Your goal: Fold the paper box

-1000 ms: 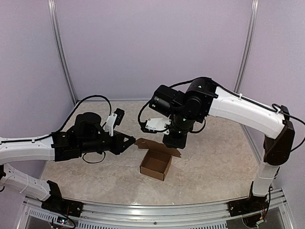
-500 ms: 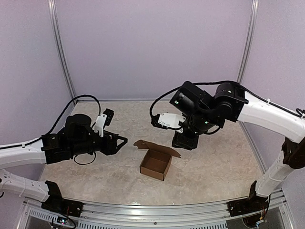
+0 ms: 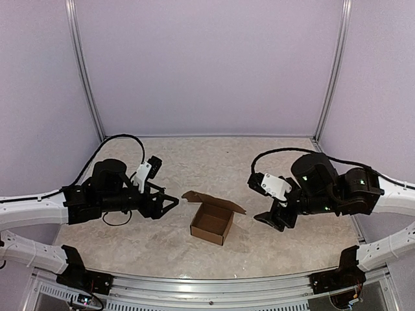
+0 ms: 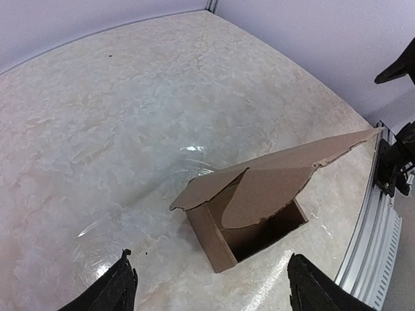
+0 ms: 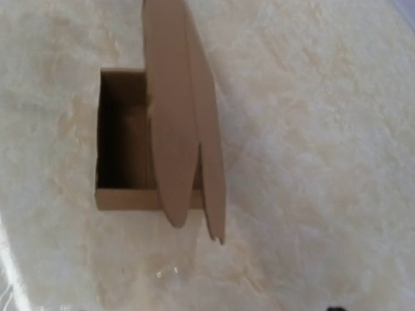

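The paper box (image 3: 209, 228) stands as a small open brown box at mid-table, its lid (image 3: 214, 198) raised and slanting over the back. My left gripper (image 3: 170, 205) hovers just left of it, open and empty. In the left wrist view the box (image 4: 212, 238) lies ahead between the spread black fingertips (image 4: 120, 293). My right gripper (image 3: 270, 219) hovers to the right of the box, apart from it and open. In the right wrist view the box (image 5: 126, 198) and its lid (image 5: 172, 129) show from above; almost none of that gripper's fingers are in frame.
The marbled tabletop (image 3: 285, 239) is ringed by lilac walls with metal corner posts (image 3: 84, 71). A metal rail (image 3: 214, 285) runs along the near edge, with the arm bases at its ends.
Both grippers have opened and drawn away from the box. The right arm swung to the right, and the left arm pulled back leftward. The box has stayed put.
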